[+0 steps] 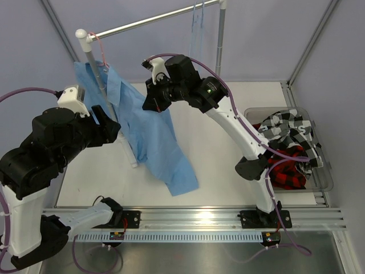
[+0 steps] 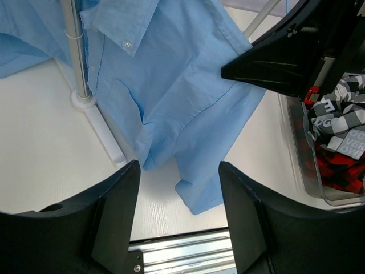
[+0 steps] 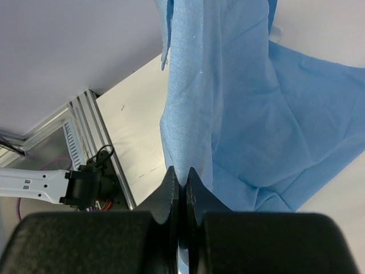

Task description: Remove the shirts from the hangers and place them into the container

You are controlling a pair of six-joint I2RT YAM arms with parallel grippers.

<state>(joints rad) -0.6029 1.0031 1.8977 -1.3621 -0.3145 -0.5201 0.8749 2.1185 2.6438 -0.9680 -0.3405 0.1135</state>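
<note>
My right hand [image 3: 182,178] pinches fold of light blue shirt [image 1: 154,131], last one on pink hanger [image 1: 98,48] off to its left; left hand [image 2: 178,168] part open, empty. Already in container [image 1: 326,184] to hand's right: check shirt [image 1: 291,128], plaid shirt [image 1: 288,171].

1. Only the hook of the pink hanger [image 1: 95,40] shows. The rest is inside the blue shirt [image 1: 154,137].
2. The plaid shirt [image 1: 288,171] lies partly under the check shirt [image 1: 285,128], and the right arm [image 1: 242,131] covers part of it.
3. The left wrist view's right edge cuts off the container [image 2: 305,165].
4. The blue hangers [image 1: 197,25] are too faint to count.
</note>
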